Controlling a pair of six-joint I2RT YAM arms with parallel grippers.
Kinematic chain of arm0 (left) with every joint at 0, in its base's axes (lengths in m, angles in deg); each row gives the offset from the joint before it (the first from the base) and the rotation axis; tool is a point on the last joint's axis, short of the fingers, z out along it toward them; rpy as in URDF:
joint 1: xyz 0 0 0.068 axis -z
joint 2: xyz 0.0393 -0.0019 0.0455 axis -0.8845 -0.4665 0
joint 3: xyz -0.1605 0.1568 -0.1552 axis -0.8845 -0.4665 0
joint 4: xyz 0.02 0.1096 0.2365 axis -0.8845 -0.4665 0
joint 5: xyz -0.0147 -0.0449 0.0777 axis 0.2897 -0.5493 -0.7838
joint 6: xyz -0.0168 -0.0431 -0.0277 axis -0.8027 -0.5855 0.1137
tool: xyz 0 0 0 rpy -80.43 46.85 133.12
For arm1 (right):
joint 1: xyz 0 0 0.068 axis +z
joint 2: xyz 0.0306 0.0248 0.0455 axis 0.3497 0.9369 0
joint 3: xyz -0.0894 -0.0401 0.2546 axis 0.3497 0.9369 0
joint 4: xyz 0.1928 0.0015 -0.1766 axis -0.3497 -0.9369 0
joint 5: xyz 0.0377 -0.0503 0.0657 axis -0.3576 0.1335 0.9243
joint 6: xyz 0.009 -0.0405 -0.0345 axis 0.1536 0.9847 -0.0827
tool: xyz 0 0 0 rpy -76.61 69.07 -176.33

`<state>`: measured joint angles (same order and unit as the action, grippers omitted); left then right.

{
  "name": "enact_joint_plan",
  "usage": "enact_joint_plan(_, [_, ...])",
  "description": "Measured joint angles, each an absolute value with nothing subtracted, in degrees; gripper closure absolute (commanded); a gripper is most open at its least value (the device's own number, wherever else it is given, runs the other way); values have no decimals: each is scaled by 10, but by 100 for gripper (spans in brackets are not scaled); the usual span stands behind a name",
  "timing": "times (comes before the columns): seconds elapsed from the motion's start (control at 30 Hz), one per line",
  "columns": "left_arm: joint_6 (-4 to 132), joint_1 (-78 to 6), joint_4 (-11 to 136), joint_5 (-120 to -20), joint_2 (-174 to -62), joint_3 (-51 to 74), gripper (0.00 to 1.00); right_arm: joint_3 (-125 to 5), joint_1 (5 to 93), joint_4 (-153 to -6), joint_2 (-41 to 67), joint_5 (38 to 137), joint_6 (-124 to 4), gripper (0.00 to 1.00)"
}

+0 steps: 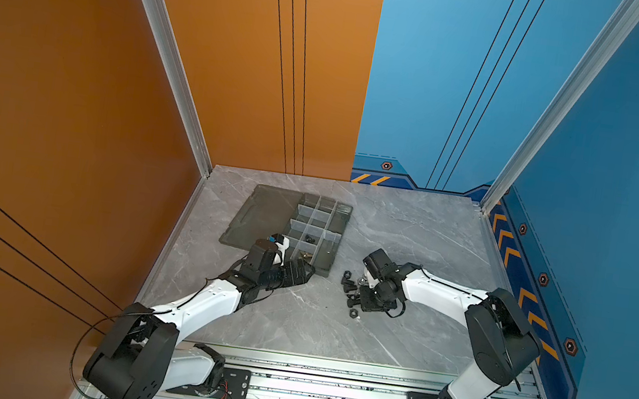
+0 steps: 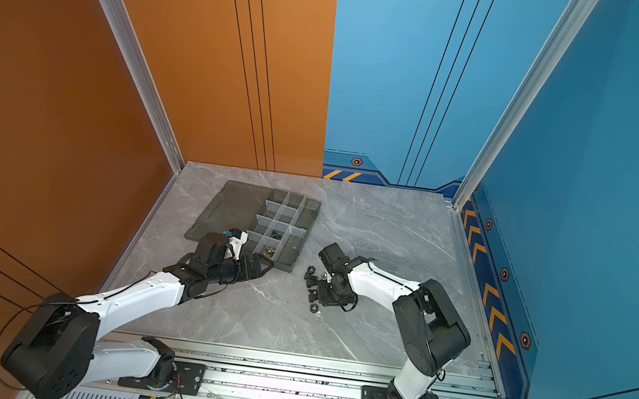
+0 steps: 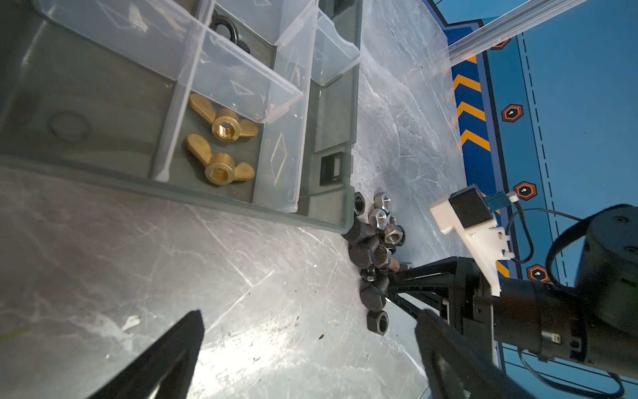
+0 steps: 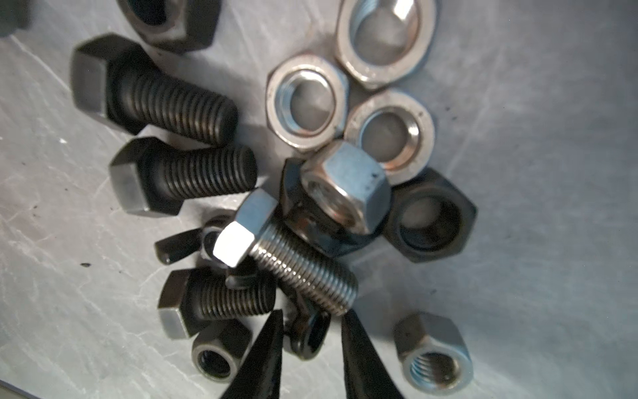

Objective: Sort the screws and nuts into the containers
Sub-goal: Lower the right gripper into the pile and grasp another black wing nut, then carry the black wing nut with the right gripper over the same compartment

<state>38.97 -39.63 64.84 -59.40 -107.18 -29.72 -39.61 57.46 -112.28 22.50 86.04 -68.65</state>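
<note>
Just off the tray's near corner, my right gripper straddles a black winged nut; whether it is grasped I cannot tell. Loose screws and nuts lie heaped around it on the table. By the tray's front edge, my left gripper hangs released. Two brass winged nuts sit in one of the tray's front containers.

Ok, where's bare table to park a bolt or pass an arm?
Bare grey marble tabletop: far right, between the dark grey plastic organizer tray and the blue wall; also the near middle strip along the aluminium rail. Crowded: the heap of black and silver bolts and nuts off the tray's near corner, under the right gripper.
</note>
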Motion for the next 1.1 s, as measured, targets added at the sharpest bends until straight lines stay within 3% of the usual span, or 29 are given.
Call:
enact_joint_plan(0.37, [390, -396, 648, -594, -1072, -297, 2, -413, 590, -1125, 238, 818, -661, 71])
enact_joint_plan(0.83, [390, -396, 648, -594, -1072, -297, 2, -421, 599, -1132, 244, 795, -644, 99])
enact_joint_plan(1.1, [388, -396, 653, -592, -1072, -297, 2, -421, 597, -1145, 234, 812, -640, 100])
